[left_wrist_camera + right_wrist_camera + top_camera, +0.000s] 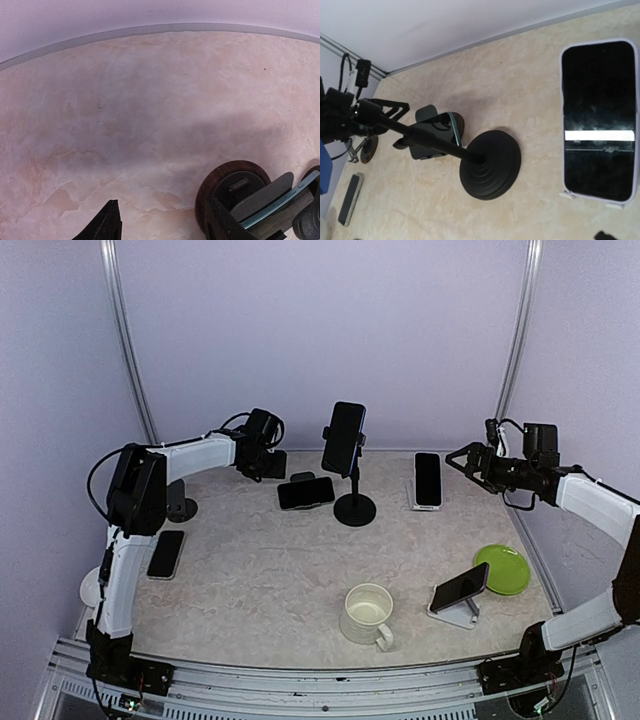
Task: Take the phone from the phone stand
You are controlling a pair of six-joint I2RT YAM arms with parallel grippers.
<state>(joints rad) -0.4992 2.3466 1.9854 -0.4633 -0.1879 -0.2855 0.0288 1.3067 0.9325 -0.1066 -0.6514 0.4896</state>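
A dark phone leans landscape on a low phone stand with a round wooden base; its edge shows in the left wrist view. My left gripper hovers just left of it at the back of the table. Its fingers stand apart with only bare table between them, and the right finger overlaps the wooden base. My right gripper hangs open at the back right, beside a phone in a white case on a white stand. Its fingers barely show in the right wrist view.
A tall black stand holds another phone at the centre back. A phone on a white wedge stand, a green plate and a cream mug sit at the front right. A phone lies flat at the left.
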